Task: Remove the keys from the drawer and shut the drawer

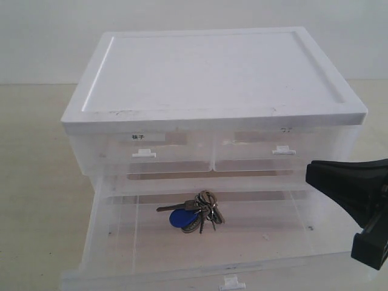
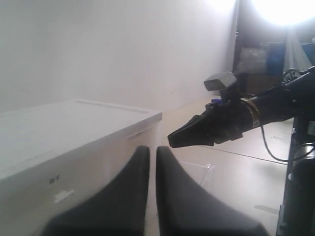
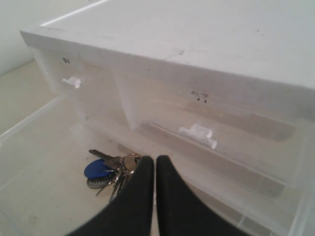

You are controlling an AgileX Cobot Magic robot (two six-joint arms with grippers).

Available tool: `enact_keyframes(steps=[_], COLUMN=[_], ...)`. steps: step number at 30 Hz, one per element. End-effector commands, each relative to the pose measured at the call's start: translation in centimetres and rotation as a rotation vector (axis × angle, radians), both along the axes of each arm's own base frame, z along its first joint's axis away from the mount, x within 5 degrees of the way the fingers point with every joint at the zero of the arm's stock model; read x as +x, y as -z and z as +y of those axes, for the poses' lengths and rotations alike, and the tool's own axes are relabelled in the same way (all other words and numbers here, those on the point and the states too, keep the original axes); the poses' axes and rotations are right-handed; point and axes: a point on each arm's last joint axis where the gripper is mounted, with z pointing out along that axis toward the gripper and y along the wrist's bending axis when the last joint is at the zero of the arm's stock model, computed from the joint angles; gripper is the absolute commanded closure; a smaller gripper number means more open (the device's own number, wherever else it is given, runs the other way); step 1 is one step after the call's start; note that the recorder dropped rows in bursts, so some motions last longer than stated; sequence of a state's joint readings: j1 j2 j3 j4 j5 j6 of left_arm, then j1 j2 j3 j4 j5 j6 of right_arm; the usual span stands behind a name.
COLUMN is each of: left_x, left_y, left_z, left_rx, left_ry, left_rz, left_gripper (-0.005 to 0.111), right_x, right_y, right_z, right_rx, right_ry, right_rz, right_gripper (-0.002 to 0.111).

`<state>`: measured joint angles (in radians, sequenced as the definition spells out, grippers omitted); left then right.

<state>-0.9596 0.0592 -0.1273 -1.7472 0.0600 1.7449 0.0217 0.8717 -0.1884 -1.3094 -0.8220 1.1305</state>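
Note:
The keys point(image 1: 195, 212), a silver-grey bunch with a round blue fob, lie flat near the middle of the drawer point(image 1: 92, 233). That wide translucent drawer is pulled out, with its white tab handle point(image 1: 232, 282) at the front. My right gripper point(image 1: 315, 176) hovers over the drawer's right side, shut and holding nothing. In the right wrist view its tips point(image 3: 155, 160) hang just beside the keys point(image 3: 109, 169) and do not touch them. My left gripper point(image 2: 152, 150) is shut and empty, raised beside the cabinet. It is out of the exterior view. The left wrist view also catches the right gripper point(image 2: 178, 138).
The white-topped cabinet point(image 1: 212, 73) stands behind the drawer. Its two half-width labelled drawers point(image 1: 145, 151) are closed just above the open one. A beige tabletop point(image 1: 30, 182) surrounds the unit. Dark equipment and a bright lamp point(image 2: 285, 10) stand beyond the right arm.

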Motion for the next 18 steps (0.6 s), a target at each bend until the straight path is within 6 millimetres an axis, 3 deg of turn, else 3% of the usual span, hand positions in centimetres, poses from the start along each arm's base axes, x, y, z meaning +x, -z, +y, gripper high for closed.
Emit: enact_keyframes(steps=[1,8,18], left_x=[-1.4,-3.4,-2.3], left_y=[-0.2,0.0,0.0], left_z=[-0.9,-1.6,-1.4], left_rx=[0.027,0.113,0.122], left_ry=[0.099,0.134,-0.009], left_rz=[-0.126,-0.456,-0.394], left_gripper=[0.102,0.102,0.102], right_x=[-0.1,-0.1,0.0], right_y=[0.1,0.1,0.2], right_z=[0.0,0.0,0.0], right_rx=[0.000,0.000,-0.004], right_ry=[-0.006,-0.006,-0.001], right_rz=[0.003,0.003,0.004], right_gripper=[0.108,0.108,0.108])
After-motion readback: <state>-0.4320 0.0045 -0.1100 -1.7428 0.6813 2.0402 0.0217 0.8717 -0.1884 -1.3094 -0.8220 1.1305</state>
